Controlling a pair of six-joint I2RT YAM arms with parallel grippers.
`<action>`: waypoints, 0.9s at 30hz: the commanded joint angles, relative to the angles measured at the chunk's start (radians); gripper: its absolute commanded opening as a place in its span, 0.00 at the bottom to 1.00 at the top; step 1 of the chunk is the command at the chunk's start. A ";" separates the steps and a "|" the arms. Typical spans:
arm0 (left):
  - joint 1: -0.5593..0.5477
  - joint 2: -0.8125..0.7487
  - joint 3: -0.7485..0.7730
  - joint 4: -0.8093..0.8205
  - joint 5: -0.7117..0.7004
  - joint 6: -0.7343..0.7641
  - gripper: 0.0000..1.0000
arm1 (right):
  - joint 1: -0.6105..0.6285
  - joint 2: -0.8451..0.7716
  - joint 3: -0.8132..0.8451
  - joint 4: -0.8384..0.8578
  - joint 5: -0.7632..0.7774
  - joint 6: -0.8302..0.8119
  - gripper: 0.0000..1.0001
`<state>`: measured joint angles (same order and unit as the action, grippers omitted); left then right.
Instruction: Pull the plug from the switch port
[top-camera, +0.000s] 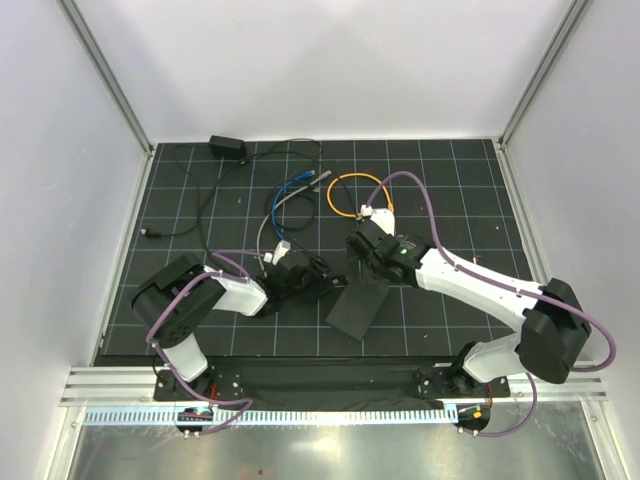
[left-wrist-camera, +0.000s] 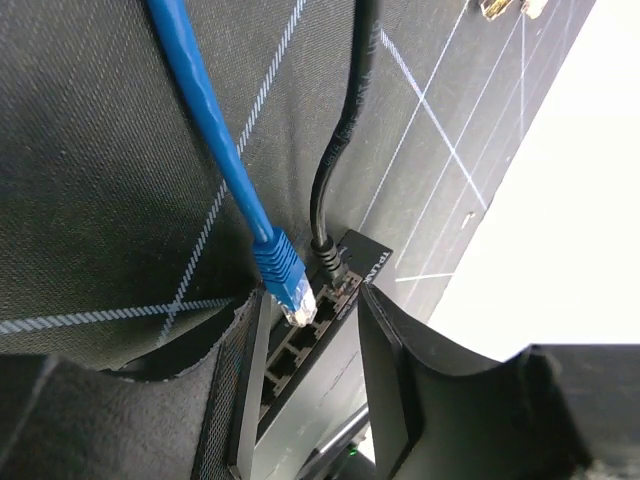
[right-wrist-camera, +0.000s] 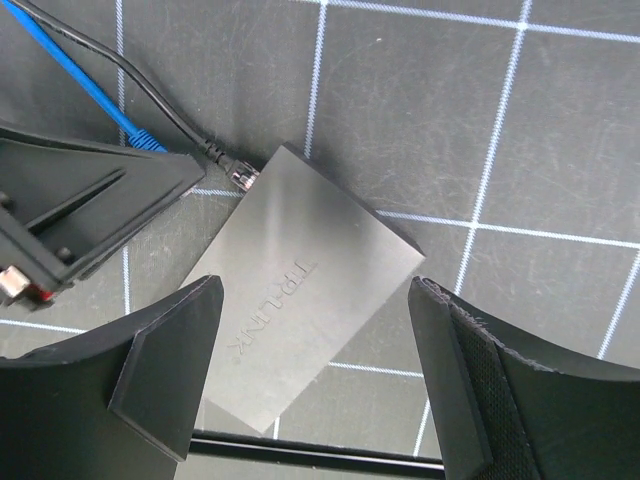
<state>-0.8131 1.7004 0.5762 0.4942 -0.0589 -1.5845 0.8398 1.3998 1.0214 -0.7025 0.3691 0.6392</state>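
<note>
The switch (right-wrist-camera: 300, 310) is a flat black box on the mat, also visible in the top view (top-camera: 355, 310). Its row of sockets, the switch port (left-wrist-camera: 295, 345), faces my left gripper (left-wrist-camera: 310, 300), which is open with one finger on either side of that edge. The blue plug (left-wrist-camera: 283, 272) on the blue cable (left-wrist-camera: 205, 120) hangs just outside the sockets with its clear tip bare, touched by neither finger. A black cable's plug (left-wrist-camera: 335, 262) sits in the end socket. My right gripper (right-wrist-camera: 315, 290) hovers open above the switch.
A small black power adapter (top-camera: 227, 146) lies at the back left with thin black leads. An orange cable loop (top-camera: 350, 190) and the blue cable (top-camera: 290, 190) lie behind the arms. White walls and metal rails enclose the mat.
</note>
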 joint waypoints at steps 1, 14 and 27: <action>-0.014 0.034 -0.027 0.006 -0.053 -0.074 0.45 | -0.007 -0.067 -0.010 -0.020 0.031 0.013 0.83; 0.089 -0.099 -0.105 -0.098 -0.177 0.035 0.00 | -0.008 -0.035 -0.030 0.015 -0.012 0.019 0.82; 0.449 -0.226 0.128 -0.476 -0.133 0.475 0.00 | -0.008 -0.007 -0.049 0.035 -0.015 0.020 0.82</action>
<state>-0.4137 1.5112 0.6556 0.1322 -0.1864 -1.2457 0.8337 1.3888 0.9718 -0.6983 0.3511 0.6529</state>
